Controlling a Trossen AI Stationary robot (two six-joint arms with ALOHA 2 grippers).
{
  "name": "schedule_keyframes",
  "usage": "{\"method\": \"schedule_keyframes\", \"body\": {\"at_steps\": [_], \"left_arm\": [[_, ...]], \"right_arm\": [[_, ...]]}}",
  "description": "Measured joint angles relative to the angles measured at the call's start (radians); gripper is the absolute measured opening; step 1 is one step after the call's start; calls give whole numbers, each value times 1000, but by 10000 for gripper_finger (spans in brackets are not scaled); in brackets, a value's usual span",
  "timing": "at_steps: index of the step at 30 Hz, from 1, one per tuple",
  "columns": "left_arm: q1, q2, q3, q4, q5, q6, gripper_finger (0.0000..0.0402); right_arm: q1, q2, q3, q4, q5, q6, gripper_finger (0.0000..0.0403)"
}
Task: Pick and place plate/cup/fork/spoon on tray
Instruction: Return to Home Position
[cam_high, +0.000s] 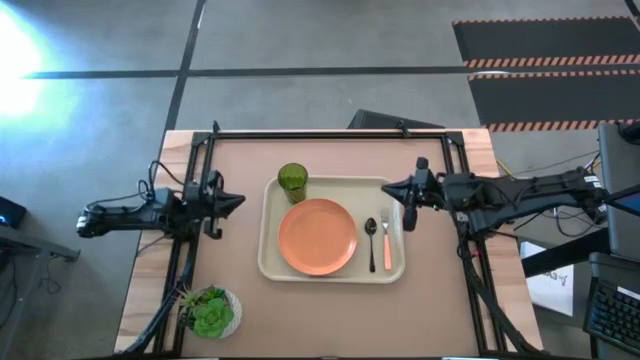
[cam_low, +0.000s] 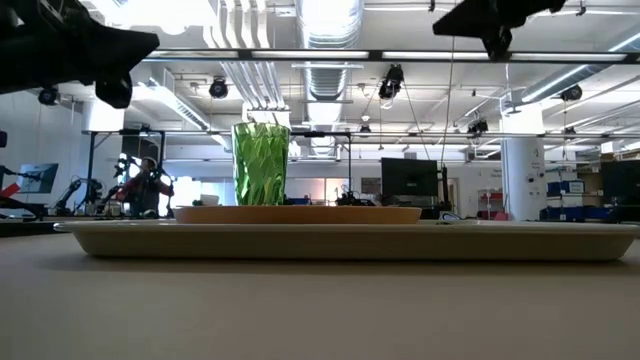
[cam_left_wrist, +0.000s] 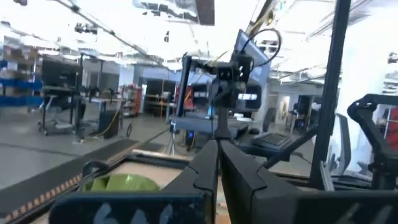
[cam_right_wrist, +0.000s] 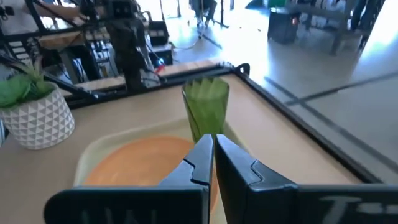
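Note:
The cream tray (cam_high: 340, 188) lies in the middle of the table. On it the orange plate (cam_high: 318, 236) rests flat, and the green cup (cam_high: 292, 182) stands upright at its far left corner. The spoon (cam_high: 371, 235) and the pink-handled fork (cam_high: 386, 242) lie side by side right of the plate. My left gripper (cam_high: 238, 201) hangs shut over the table left of the tray, with nothing in it. My right gripper (cam_high: 388, 187) is shut and empty above the tray's far right corner. In the right wrist view its fingers (cam_right_wrist: 213, 152) point at the cup (cam_right_wrist: 205, 112) across the plate (cam_right_wrist: 143, 165).
A white bowl with a green plant (cam_high: 210, 312) stands at the table's near left corner. A black frame (cam_high: 330, 133) runs along the far edge and down both sides. Bare table shows in front of the tray (cam_low: 320, 300).

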Motion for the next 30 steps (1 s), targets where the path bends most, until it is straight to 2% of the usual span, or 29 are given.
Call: {"method": "schedule_keyframes", "body": {"at_steps": [4, 9, 13, 20, 27, 30], "left_arm": [[0, 1, -1, 6, 1, 50, 0], [0, 1, -2, 2, -26, 61, 0], [0, 0, -2, 2, -26, 60, 0], [0, 0, -3, 2, -29, 58, 0], [0, 0, -4, 2, -29, 59, 0], [0, 0, -4, 2, -34, 61, 0]], "right_arm": [[0, 0, -47, 36, 1, 1, 9], [-23, -29, -115, 241, 0, -136, 9], [-94, -115, -172, 347, -96, -200, 9], [-217, -242, -276, 344, -279, -105, 9], [-245, -277, -384, 356, -281, -25, 9], [-245, -276, -454, 436, -281, 11, 9]]}}
